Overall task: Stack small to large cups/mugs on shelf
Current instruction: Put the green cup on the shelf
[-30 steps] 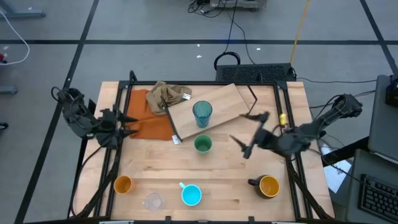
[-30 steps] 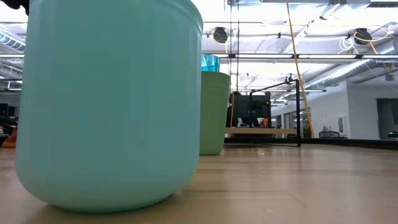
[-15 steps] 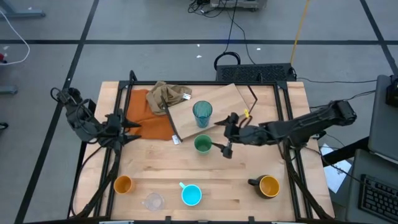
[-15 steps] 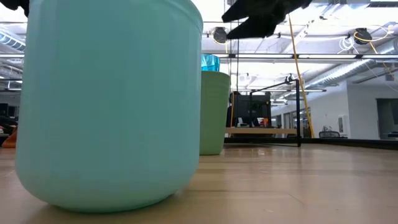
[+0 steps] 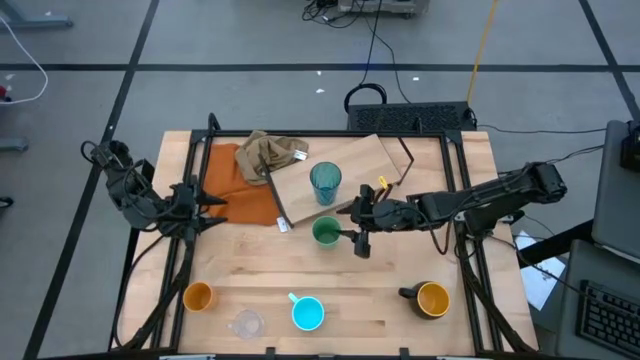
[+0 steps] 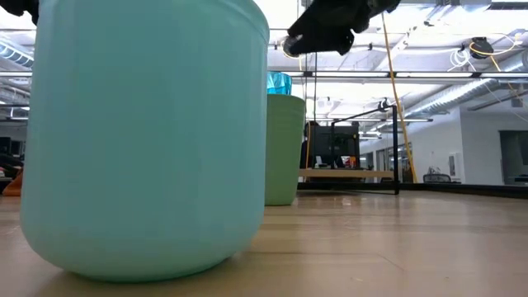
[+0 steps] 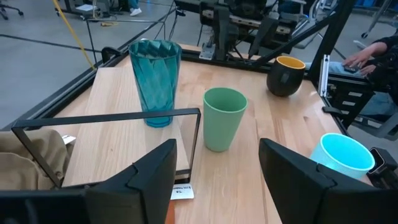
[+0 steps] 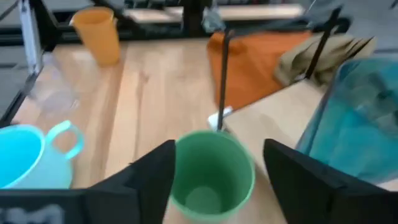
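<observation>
The green cup (image 5: 326, 233) stands upright on the table just in front of the wooden shelf (image 5: 345, 180); it also shows in the right wrist view (image 8: 211, 177) and the left wrist view (image 7: 224, 118). My right gripper (image 5: 357, 226) is open, tilted down, just right of the green cup, its fingers (image 8: 146, 180) pointing toward it without touching. The teal tumbler (image 5: 325, 183) stands on the shelf. The light-blue mug (image 5: 307, 312), clear glass (image 5: 246, 324), orange cup (image 5: 198, 296) and black mug (image 5: 428, 298) stand near the table's near edge. My left gripper (image 5: 205, 200) waits open at the left.
An orange cloth (image 5: 240, 185) with a crumpled tan cloth (image 5: 270, 152) on it lies at the far left beside the shelf. The shelf's black metal legs (image 8: 222, 74) stand at its left and right ends. Black frame rails run along the table's sides.
My right gripper has swung from the table's right side toward its left, reaching out tilted down toward the green cup, and in the last half second has edged closer to it. The cups have stayed where they were.
</observation>
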